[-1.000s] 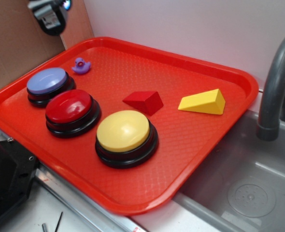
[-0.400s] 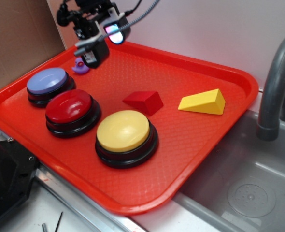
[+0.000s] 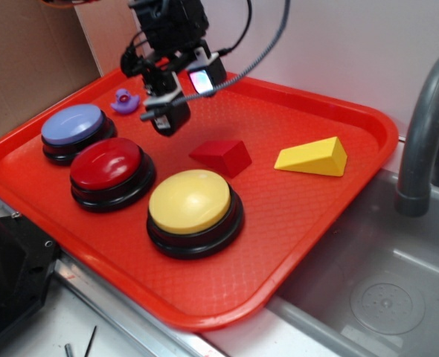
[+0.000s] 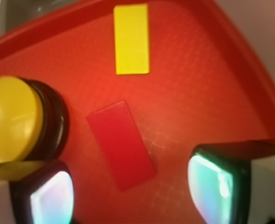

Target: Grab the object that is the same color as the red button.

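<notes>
Hovering | gripper point(image 3: 181, 100) spread, above-left of red wedge point(image 3: 222, 156) | apart

We saw a matt plastic red wedge point(image 3: 222, 156) on a textured, shiny plastic tray point(image 3: 294, 223) beside a matt grey sink point(image 3: 368, 297).

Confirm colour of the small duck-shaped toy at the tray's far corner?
Purple. The small duck-shaped toy shows best in the exterior view.

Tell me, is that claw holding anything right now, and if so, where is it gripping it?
Nothing is held. The gripper hangs open above the tray, and the red wedge lies loose below, between its fingers.
</notes>
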Available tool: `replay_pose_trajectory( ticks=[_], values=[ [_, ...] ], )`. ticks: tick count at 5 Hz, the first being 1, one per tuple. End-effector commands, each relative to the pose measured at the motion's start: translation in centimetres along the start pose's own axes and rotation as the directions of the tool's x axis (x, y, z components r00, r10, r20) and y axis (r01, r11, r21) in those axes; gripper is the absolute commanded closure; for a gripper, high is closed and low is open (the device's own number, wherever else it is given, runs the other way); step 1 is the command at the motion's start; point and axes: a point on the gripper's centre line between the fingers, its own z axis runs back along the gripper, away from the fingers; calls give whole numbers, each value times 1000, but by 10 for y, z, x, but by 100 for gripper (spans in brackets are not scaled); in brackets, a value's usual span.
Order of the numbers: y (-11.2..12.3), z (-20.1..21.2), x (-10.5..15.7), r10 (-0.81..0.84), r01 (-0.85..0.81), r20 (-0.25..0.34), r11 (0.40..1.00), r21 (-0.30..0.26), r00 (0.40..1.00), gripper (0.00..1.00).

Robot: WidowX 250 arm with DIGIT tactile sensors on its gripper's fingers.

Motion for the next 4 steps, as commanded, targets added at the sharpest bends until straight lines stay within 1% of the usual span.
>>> replay_pose_trajectory(
  ticks=[1,2,3,4],
  values=[
    [-5,-28,16,-178,178,-36,984,-22,983,0],
    [-2,-35,21,-197,195,-46,980,-42,979,0],
    [-4,-42,25,-233,231,-67,972,-40,970,0],
    [-3,-44,23,-243,241,-66,969,-48,968,100]
  ],
)
